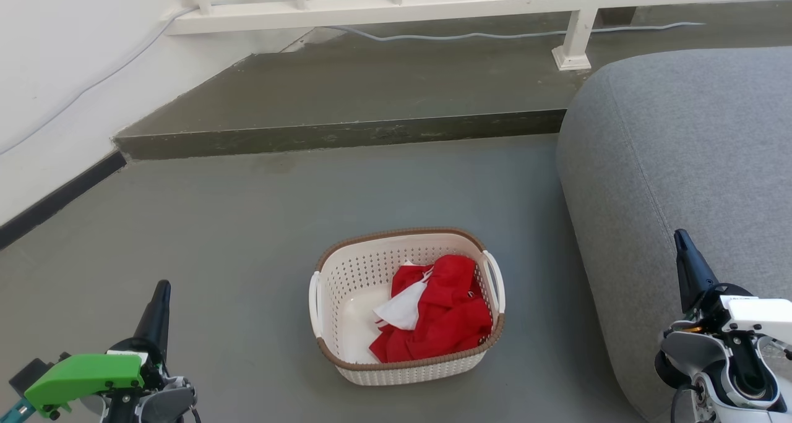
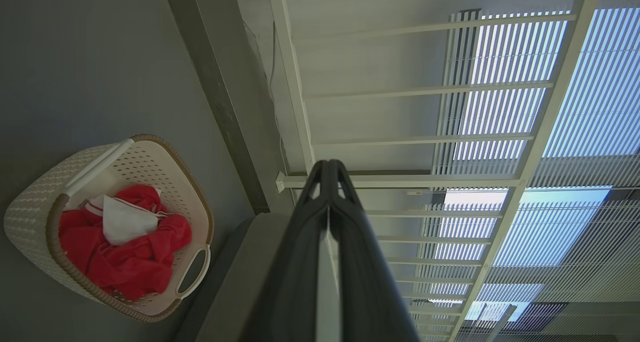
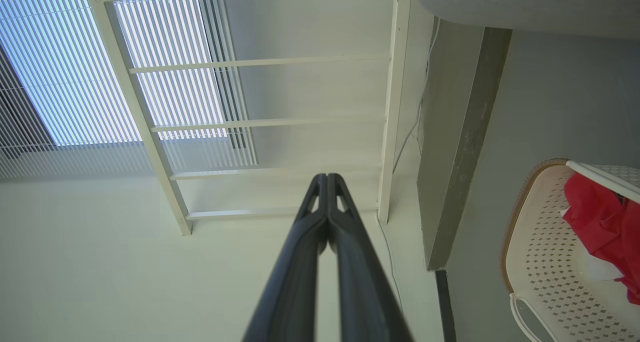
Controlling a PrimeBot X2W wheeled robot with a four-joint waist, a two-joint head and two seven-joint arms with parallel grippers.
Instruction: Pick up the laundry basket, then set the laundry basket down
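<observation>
The big rounded grey fabric couch [image 1: 680, 163] sits at the robot's right; the smooth grey floor [image 1: 235, 225] lies bare before it; on that floor, near the couch, stands the small cream-white perforated plastic laundry basket with a brown woven-look rim [image 1: 365, 268], upright, between the two arms and well apart from both; its white side handles face left and right, which I judge suits a two-arm lift; inside lies a crumpled red garment [image 1: 448, 315] under a white cloth [image 1: 402, 310], heaped rightward; the left gripper [image 1: 159, 305] and right gripper [image 1: 685, 256] hang with fingers pressed together, holding nothing.
</observation>
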